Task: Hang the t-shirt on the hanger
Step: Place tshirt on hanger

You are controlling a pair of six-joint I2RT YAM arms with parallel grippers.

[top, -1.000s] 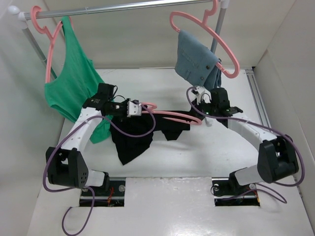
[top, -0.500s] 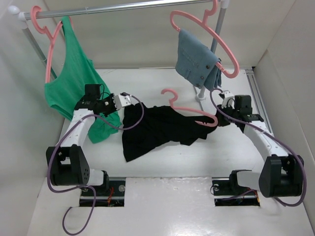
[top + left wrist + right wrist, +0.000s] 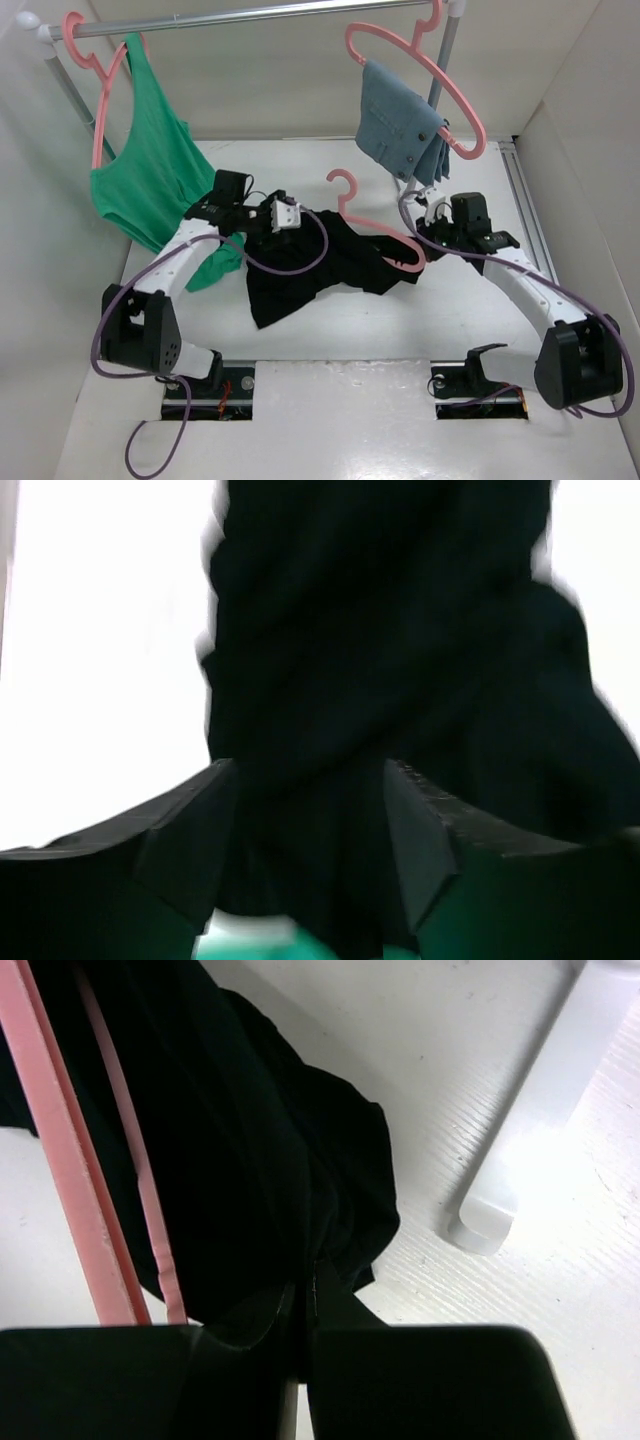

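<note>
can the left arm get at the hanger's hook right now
Probably yes: the hook of the hanger stands bare close beside the left gripper, nothing between them, though t-shirt cloth lies below its open, empty fingers.

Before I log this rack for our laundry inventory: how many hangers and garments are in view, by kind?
Pink plastic hangers: 3 (left hanger, right hanger, lower hanger)
Garments: 3 (green tank top, grey-blue garment, black t-shirt)
Total: 6
</note>
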